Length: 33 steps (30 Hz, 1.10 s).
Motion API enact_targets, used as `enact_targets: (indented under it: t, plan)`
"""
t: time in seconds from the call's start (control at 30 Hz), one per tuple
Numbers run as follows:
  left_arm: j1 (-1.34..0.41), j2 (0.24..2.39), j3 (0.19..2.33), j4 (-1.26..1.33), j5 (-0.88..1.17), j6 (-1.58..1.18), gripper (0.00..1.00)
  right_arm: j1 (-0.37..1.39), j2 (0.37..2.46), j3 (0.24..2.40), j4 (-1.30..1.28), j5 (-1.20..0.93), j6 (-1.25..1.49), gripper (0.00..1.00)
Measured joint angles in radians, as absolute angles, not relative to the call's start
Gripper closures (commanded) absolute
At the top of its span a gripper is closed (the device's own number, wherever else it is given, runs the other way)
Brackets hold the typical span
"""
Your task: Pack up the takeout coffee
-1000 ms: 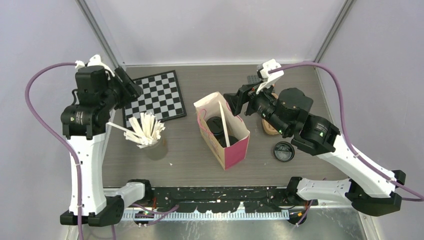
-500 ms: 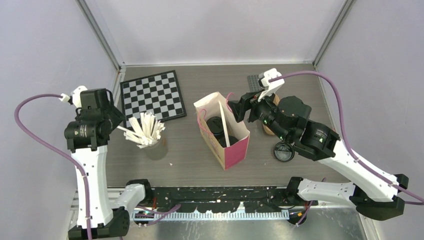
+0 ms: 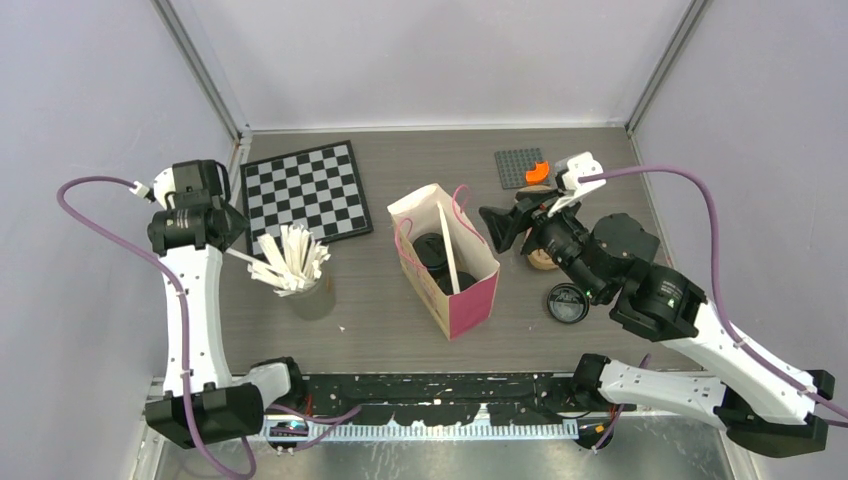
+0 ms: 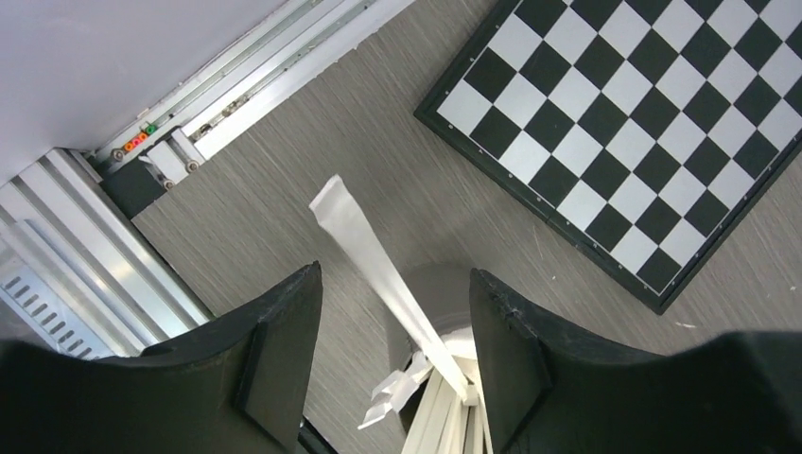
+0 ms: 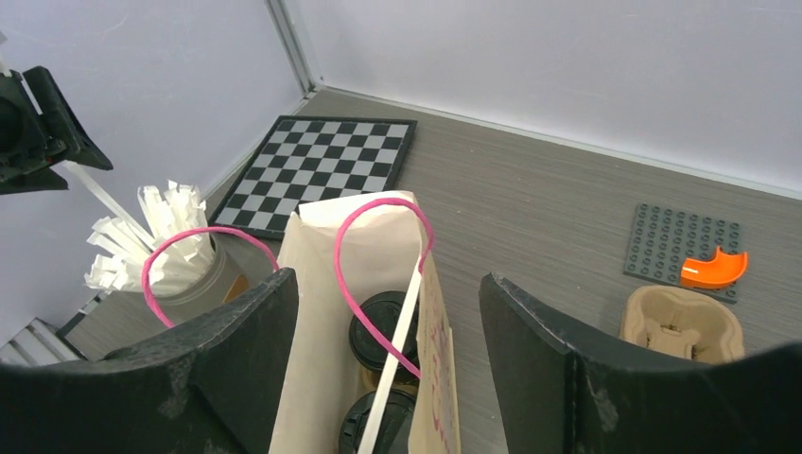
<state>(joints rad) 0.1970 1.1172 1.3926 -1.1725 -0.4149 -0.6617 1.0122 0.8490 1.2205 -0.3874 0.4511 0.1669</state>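
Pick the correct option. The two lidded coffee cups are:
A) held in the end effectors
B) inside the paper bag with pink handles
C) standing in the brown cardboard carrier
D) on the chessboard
B: the black lids of both coffee cups show down inside the open paper bag, one behind the other, in the right wrist view.
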Motion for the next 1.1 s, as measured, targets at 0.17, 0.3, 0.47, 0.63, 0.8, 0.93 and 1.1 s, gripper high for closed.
enact_targets:
  t: [0.17,0.3,0.47,0.63,0.8,0.93,1.1]
  plan:
    - [0.221,1.142,1.372,-1.145,-0.424,-0.682,0.50,1.012,0.818,1.205,-0.381,0.496,0.154,0.25]
    - [0.231,1.143,1.330,-1.135,-0.428,-0.693,0.63,1.012,0.819,1.204,-0.376,0.527,0.126,0.25]
    - [0.237,1.143,1.300,-1.131,-0.438,-0.699,0.88,1.012,0.826,1.204,-0.363,0.558,0.081,0.25]
    - [0.239,1.147,1.356,-1.117,-0.459,-0.659,0.94,1.012,0.844,1.204,-0.360,0.568,0.059,0.25]
    - [0.240,1.135,1.492,-1.098,-0.476,-0.585,0.94,1.012,0.844,1.204,-0.360,0.568,0.054,0.25]
    - [0.240,1.107,1.581,-1.097,-0.468,-0.543,0.92,1.012,0.844,1.204,-0.360,0.568,0.051,0.25]
    - [0.241,1.072,1.684,-1.095,-0.430,-0.500,0.91,1.012,0.849,1.209,-0.363,0.567,0.051,0.25]
